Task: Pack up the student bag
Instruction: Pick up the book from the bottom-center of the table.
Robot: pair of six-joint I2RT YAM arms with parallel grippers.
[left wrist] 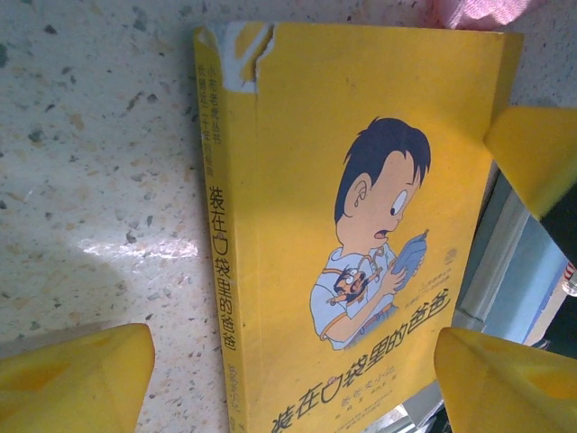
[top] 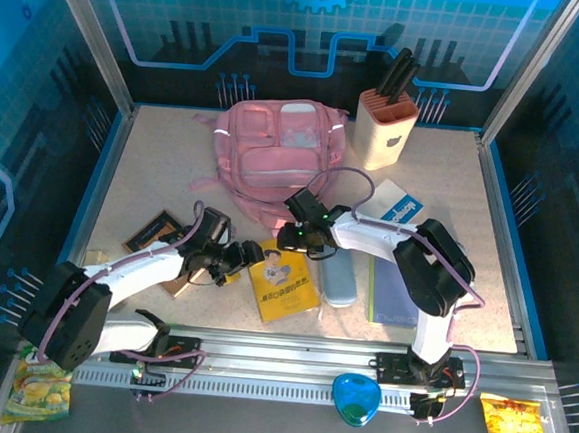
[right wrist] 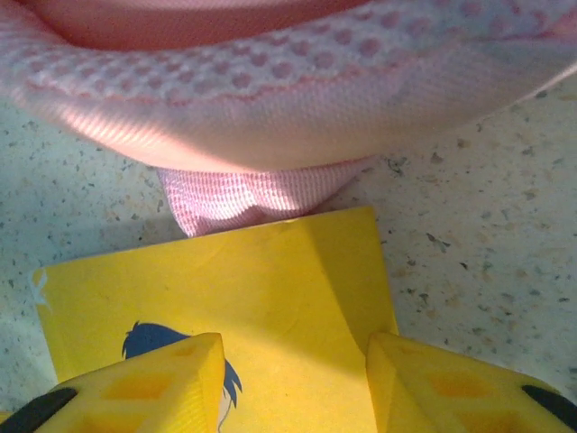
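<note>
The left gripper [left wrist: 293, 338] hangs over the yellow book [left wrist: 361, 180] with its fingers [left wrist: 72, 379] spread wide and nothing held. One finger is above bare table [left wrist: 90, 135] outside the spine. The other is at the book's open edge, so the cover (a cartoon boy with dark hair) lies flat beneath the gap. Past the far end of the book, ahead of this gripper, a scrap of pink fabric shows.

The right gripper [right wrist: 293, 338] is about half open and grips nothing. Its two yellow fingers [right wrist: 153, 379] are over the far corner of the same book, and bare cover shows between them. Directly ahead of its fingertips is the student bag [right wrist: 288, 90]. The bag's padded pink mesh edge bulges towards the gripper, and a small mesh flap beneath it meets the book's far edge.

From above, the left gripper [top: 248, 259] and the right gripper [top: 293, 237] close in on the book [top: 282, 281] from opposite sides, near each other. The student bag [top: 274, 160] lies flat just beyond the right gripper, front pockets up, and farther from the left one. A pale blue pencil case [top: 340, 278] lies just beside the book, under the right arm. A knife block [top: 385, 129] stands well beyond both grippers, next to the bag.
</note>
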